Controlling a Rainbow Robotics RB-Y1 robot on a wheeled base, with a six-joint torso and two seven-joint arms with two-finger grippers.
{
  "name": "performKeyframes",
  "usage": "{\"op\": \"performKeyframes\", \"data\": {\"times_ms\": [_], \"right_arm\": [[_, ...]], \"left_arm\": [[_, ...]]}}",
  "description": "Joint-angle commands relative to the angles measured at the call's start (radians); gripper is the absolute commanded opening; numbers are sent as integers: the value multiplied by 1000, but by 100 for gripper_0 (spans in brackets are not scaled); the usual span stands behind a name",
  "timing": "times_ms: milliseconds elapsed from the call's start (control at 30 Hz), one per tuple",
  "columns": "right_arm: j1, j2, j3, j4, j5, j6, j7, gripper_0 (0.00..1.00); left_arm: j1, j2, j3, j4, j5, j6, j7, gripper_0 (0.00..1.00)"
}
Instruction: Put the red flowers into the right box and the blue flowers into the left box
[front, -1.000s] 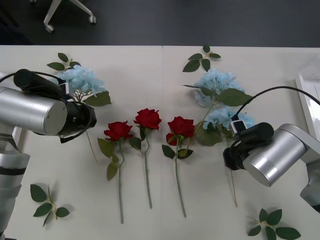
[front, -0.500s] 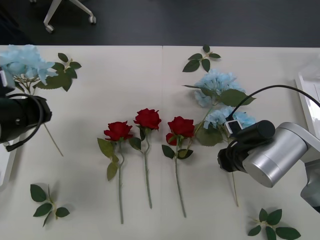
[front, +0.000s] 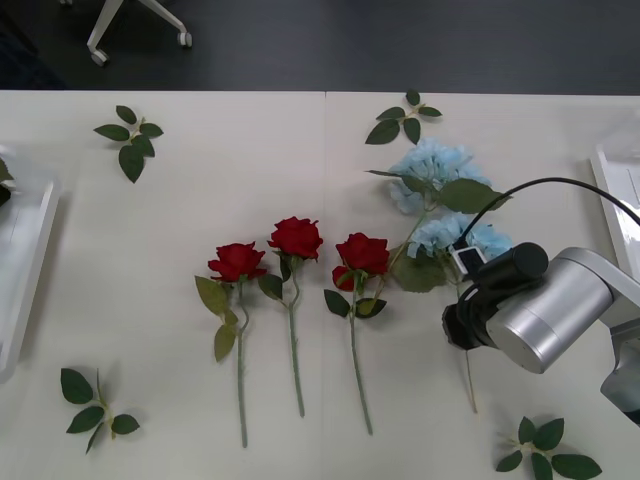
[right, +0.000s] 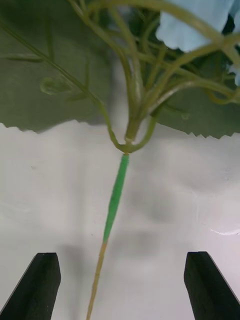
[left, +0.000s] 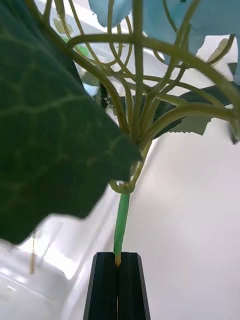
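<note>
Three red flowers (front: 295, 240) lie side by side in the middle of the table, stems toward me. Two blue flowers (front: 432, 168) lie to their right. My right gripper (front: 462, 325) hovers over the nearer blue flower's stem (right: 114, 200). It is open, with a black fingertip (right: 42, 292) on either side of the stem and not touching it. My left gripper (left: 118, 267) is shut on the stem (left: 120, 227) of another blue flower, held above the rim of the left box (front: 25, 255). The right box (front: 612, 185) shows at the table's right edge.
Bloomless leaf sprigs lie at the far left (front: 130, 140), near left (front: 95, 405), far middle (front: 405, 118) and near right (front: 545, 455). A chair base (front: 130, 25) stands on the dark floor beyond the table.
My left arm carried its blue flower leftward, from beside the roses out past the front view's left edge over the left box. The right arm has barely shifted.
</note>
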Motion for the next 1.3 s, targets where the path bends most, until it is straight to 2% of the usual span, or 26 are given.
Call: {"op": "performKeyframes", "data": {"times_ms": [33, 433, 633, 667, 767, 800, 833, 867, 900, 933, 967, 1033, 1067, 1300], "right_arm": [[-15, 16, -9, 12, 5, -19, 46, 73], [-20, 32, -9, 44, -21, -47, 78, 73], [-23, 35, -9, 44, -20, -45, 78, 73], [-23, 35, -9, 44, -20, -45, 80, 66], [-23, 39, -9, 44, -12, -45, 80, 17], [-25, 39, -9, 44, -10, -45, 80, 0], [-23, 41, -9, 44, -12, -45, 80, 0], [-25, 39, -9, 44, -12, -45, 80, 0], [-23, 41, -9, 44, -12, -45, 81, 0], [-23, 41, -9, 44, -12, -45, 81, 0], [-23, 39, -9, 46, -10, -45, 83, 0], [-23, 39, -9, 44, -12, -45, 86, 0], [-23, 39, -9, 44, -9, -45, 89, 0], [-37, 22, -11, 44, -12, -45, 92, 0]], "left_arm": [[42, 63, 18, 62, 16, -85, -132, 0], [55, 114, 58, 355, 39, -329, -379, 0], [55, 116, 58, 438, 62, -412, -433, 0], [55, 116, 56, 447, 67, -419, -436, 0], [56, 116, 50, 459, 88, -433, -439, 3], [56, 116, 49, 459, 93, -433, -439, 8], [58, 116, 47, 459, 96, -435, -439, 15], [58, 116, 47, 459, 104, -435, -439, 39], [61, 116, 46, 459, 110, -433, -439, 59], [62, 116, 44, 459, 113, -435, -439, 67], [64, 116, 42, 459, 122, -435, -438, 82], [68, 116, 41, 459, 144, -433, -439, 98], [72, 116, 39, 458, 168, -433, -439, 100], [107, 116, 32, 387, 265, -384, -431, 100]]}}
